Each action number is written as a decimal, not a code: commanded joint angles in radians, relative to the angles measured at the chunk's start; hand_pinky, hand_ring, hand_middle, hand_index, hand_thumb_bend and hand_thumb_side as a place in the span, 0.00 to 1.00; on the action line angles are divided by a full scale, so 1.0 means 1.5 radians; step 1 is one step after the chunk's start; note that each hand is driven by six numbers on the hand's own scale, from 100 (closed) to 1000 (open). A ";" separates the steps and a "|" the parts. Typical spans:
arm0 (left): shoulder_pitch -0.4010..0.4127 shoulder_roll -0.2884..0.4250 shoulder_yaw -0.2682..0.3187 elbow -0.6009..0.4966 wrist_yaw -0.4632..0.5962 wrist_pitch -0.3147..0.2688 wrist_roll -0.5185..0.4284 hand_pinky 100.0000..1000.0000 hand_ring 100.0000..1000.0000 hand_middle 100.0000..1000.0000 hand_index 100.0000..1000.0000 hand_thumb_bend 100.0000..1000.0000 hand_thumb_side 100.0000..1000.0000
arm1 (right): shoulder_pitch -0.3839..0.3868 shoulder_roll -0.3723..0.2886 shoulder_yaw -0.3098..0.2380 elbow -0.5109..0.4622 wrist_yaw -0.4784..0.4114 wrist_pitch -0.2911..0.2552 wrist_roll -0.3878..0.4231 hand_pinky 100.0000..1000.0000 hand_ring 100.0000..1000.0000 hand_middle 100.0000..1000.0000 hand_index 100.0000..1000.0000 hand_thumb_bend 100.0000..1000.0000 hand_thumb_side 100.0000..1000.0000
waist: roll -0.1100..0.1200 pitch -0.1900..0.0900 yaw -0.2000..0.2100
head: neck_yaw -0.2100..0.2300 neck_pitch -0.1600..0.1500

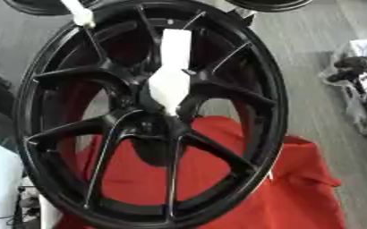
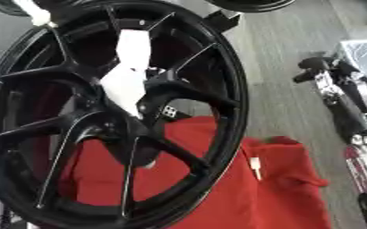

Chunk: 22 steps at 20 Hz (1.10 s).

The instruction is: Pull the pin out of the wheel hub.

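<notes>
One wheel hub [image 1: 151, 116] — one red cloth [image 1: 296, 192]

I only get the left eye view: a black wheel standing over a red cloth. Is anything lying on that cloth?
Observer: Yes. The right eye view shows a small white thing on the cloth, just right of the wheel.
Operator: Anything behind the spokes?
Observer: A small pale block shows through a gap, down and right of the white piece at the hub.
</notes>
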 commanded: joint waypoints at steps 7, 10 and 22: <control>0.157 0.116 0.115 0.025 -0.021 -0.013 0.034 0.82 0.75 0.68 0.70 0.14 0.00 | -0.001 -0.019 -0.015 -0.011 0.000 -0.004 -0.010 0.93 0.59 0.63 0.65 0.00 0.49 | -0.005 -0.013 0.002 | -0.007 -0.007; 0.184 0.126 0.134 0.040 -0.065 -0.007 0.052 0.86 0.82 0.76 0.81 0.21 0.26 | -0.001 -0.019 -0.016 -0.011 0.001 -0.004 -0.011 0.93 0.59 0.63 0.65 0.00 0.49 | -0.006 -0.012 0.003 | -0.007 -0.007; 0.194 0.108 0.148 0.080 -0.054 -0.006 0.097 0.82 0.77 0.72 0.81 0.00 0.36 | -0.001 -0.018 -0.016 -0.008 0.000 -0.004 -0.012 0.93 0.58 0.63 0.65 0.00 0.49 | -0.008 -0.012 0.002 | -0.004 -0.006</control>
